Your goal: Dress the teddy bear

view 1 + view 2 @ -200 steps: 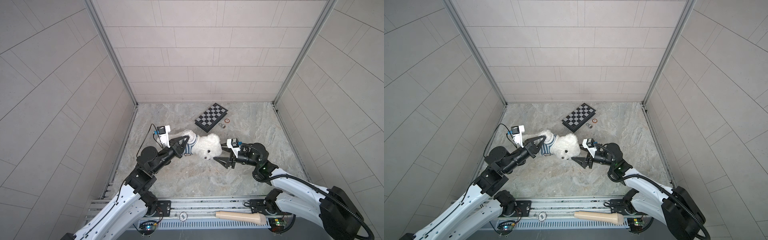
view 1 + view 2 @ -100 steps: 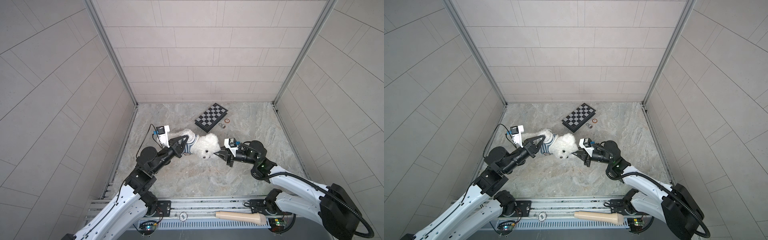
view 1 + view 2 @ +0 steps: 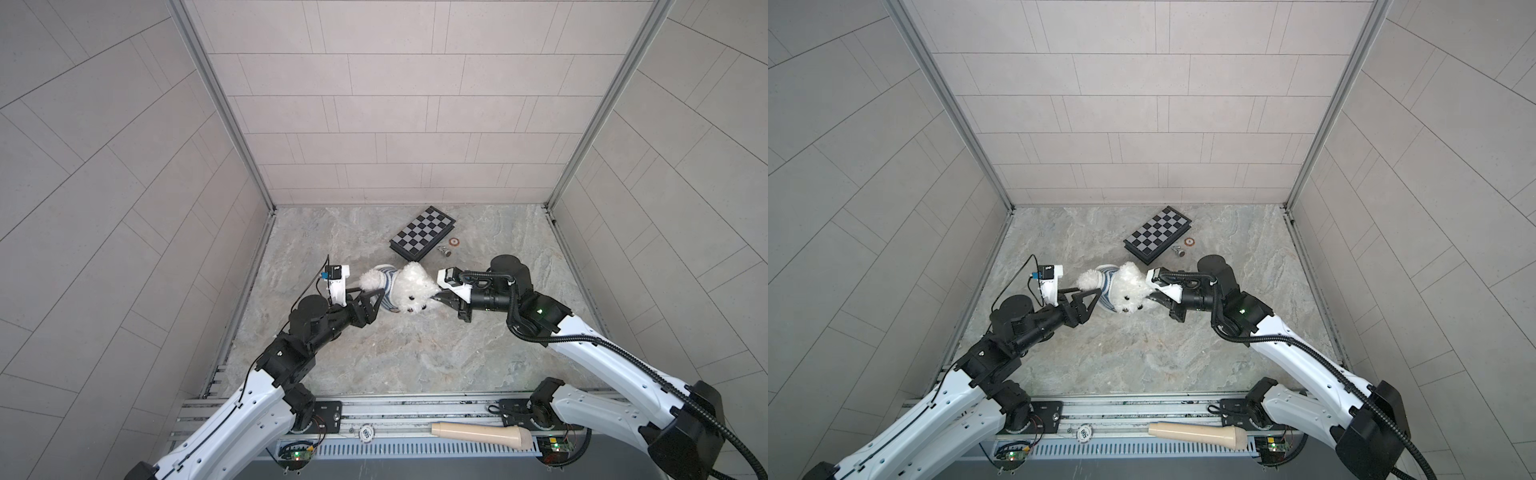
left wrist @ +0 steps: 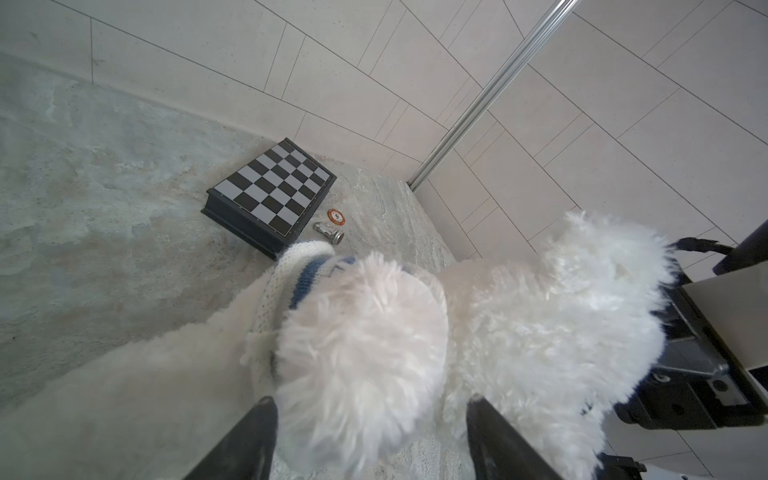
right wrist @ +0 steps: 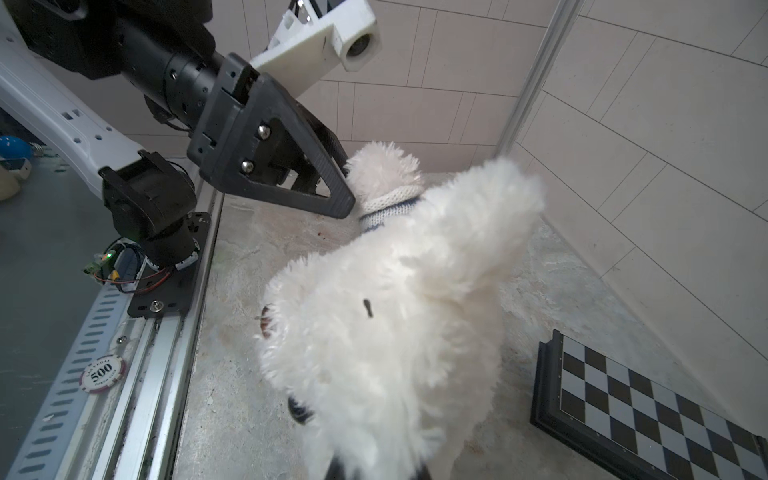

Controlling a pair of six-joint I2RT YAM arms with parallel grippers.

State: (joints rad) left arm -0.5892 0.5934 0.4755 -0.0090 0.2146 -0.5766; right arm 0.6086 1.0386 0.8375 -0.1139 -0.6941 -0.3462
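Note:
The teddy bear (image 3: 413, 286) (image 3: 1129, 286), fluffy and white, lies mid-floor with its face toward the front. A navy-and-white striped shirt (image 3: 388, 289) (image 3: 1106, 286) covers its body. My right gripper (image 3: 438, 296) (image 3: 1152, 297) is shut on fur at the bear's head (image 5: 395, 311), and its fingertips (image 5: 336, 471) are nearly buried in fur. My left gripper (image 3: 376, 305) (image 3: 1094, 305) stands open. A fluffy paw (image 4: 357, 340) coming out of the shirt's knitted cuff (image 4: 299, 266) lies between its fingers (image 4: 257, 419).
A black-and-white chessboard (image 3: 422, 232) (image 4: 272, 189) lies behind the bear. A small metal chess piece (image 3: 444, 250) and an orange chip (image 3: 454, 242) lie beside the board. A beige handle-shaped object (image 3: 482, 434) and a poker chip (image 5: 102, 374) rest on the front rail.
My right gripper moved left onto the bear's head and shut on it. My left gripper then opened, letting go of the shirt side of the bear.

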